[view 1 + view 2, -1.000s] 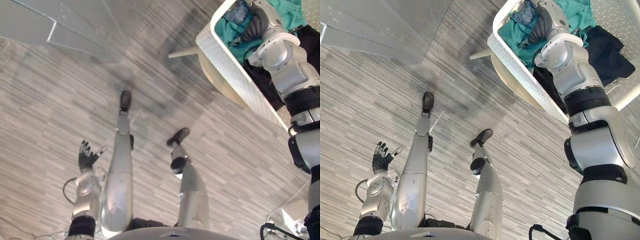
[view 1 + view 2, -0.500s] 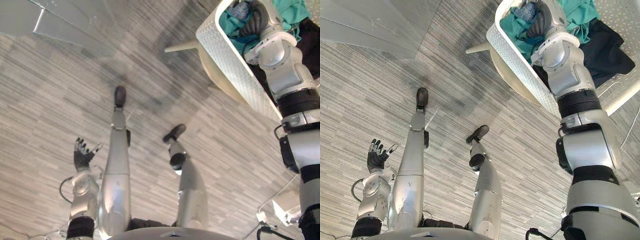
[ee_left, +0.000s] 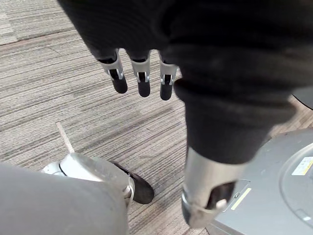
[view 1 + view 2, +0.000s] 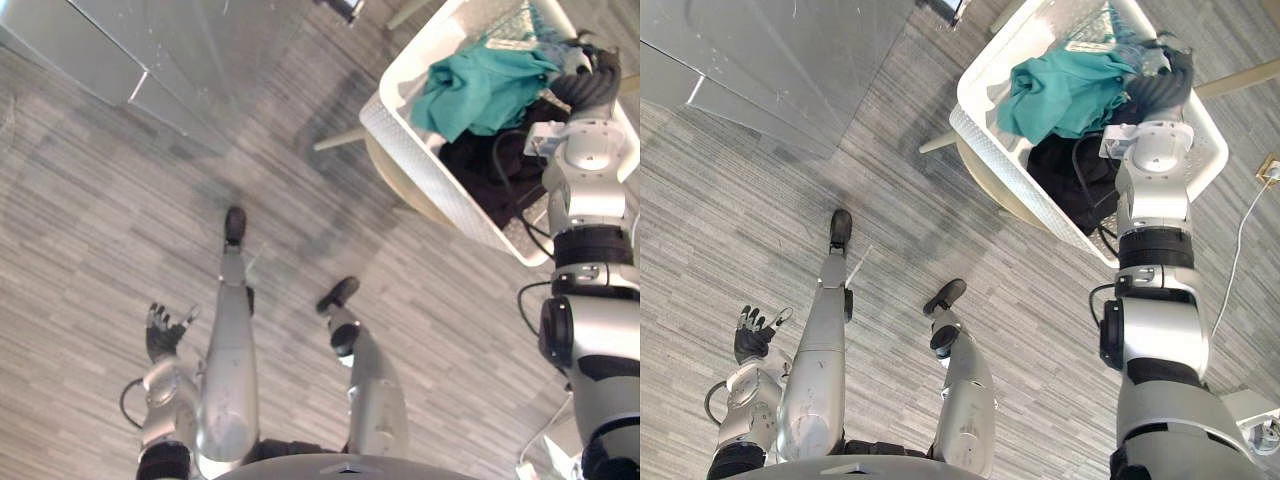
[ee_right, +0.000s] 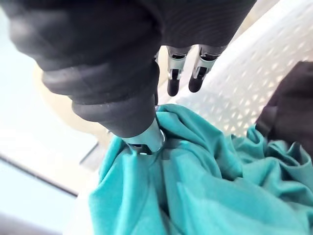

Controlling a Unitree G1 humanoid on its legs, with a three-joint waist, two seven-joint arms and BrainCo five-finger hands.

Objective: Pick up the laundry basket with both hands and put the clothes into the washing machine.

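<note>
The white laundry basket [image 4: 1010, 170] rests on a round cream stool [image 4: 400, 175] at the upper right. A teal cloth [image 4: 480, 85] lies on top of a black garment [image 4: 480, 165] inside it. My right hand [image 4: 1160, 80] reaches into the basket's far side. In its wrist view the thumb [image 5: 144, 134] is dug into the bunched teal cloth [image 5: 195, 186], whose folds draw toward it. Two fingers [image 5: 178, 81] hang slightly bent before the perforated wall [image 5: 254, 63]. My left hand [image 4: 160, 335] hangs low at the left over the floor, with fingers [image 3: 142, 81] straight and nothing in it.
A large grey panel [image 4: 150, 50] lies across the upper left. A wall socket with a white cord [image 4: 1268, 170] sits right of the basket. Grey striped flooring [image 4: 80, 250] stretches between the panel and the stool.
The whole picture has shifted, so more of the basket shows. My right arm has swung from over the teal cloth to the basket's far right side, uncovering the cloth. The left hand stays as before.
</note>
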